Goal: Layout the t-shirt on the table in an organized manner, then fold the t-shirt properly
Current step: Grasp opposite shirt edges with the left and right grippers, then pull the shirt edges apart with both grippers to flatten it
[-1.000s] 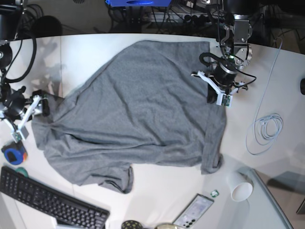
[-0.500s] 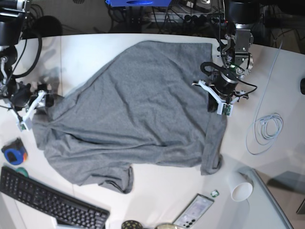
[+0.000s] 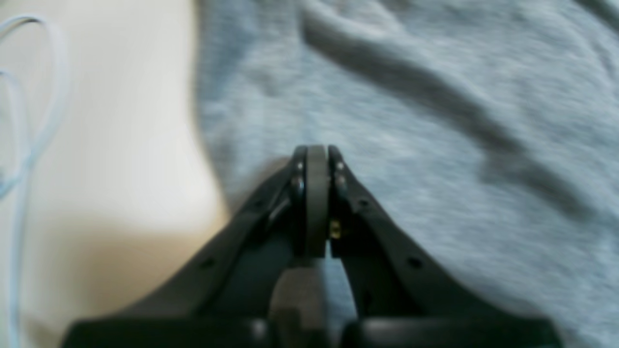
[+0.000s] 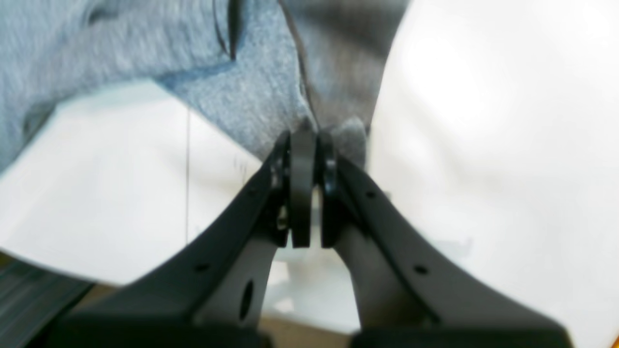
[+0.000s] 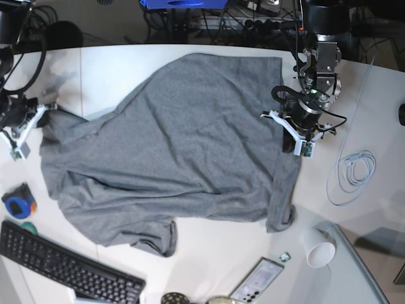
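The t-shirt (image 5: 183, 145) is sprawled across most of the table (image 5: 221, 259), rumpled and skewed, 1 sleeve curled under near the keyboard (image 5: 63, 269). Looks light and floppy, so it'll sag and drag wherever it's not pinched; hems and corners seem the best spots to grab. The right gripper (image 4: 303, 145) has its jaws clamped on a bunched edge of fabric at the shirt's side. The left gripper (image 3: 316, 154) is pressed fully closed at the opposite edge; can't tell if cloth is caught.
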